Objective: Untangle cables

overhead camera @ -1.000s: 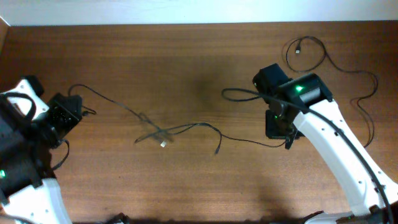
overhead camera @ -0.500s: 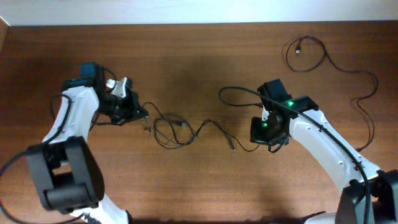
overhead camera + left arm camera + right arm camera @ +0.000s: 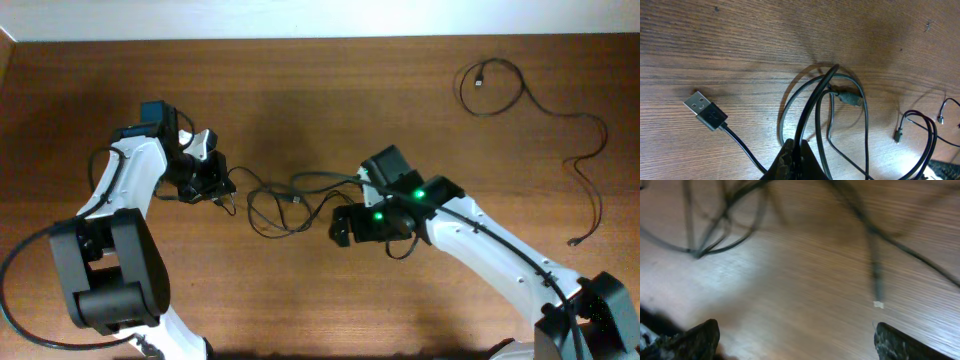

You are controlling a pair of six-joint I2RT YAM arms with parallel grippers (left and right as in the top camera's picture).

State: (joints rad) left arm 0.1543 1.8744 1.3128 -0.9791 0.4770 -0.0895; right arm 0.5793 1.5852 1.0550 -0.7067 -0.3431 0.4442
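Note:
Several thin black cables lie tangled in loose loops at the table's middle. My left gripper sits at the tangle's left end, shut on a black cable strand; in the left wrist view its tips pinch that strand. A USB plug lies to the left of it and a small grey connector sits inside the loops. My right gripper is at the tangle's right edge. It stands wide open with only bare wood between the fingers, and blurred strands with a small plug end lie beyond.
A separate thin black cable with a plug loops at the back right corner and trails down the right side to an end. The table's far edge meets a white wall along the top.
My right gripper has opened and moved left, up to the tangle's right edge. The strands have bunched leftwards. My left gripper stays shut on its strand, in nearly the same place as half a second ago.

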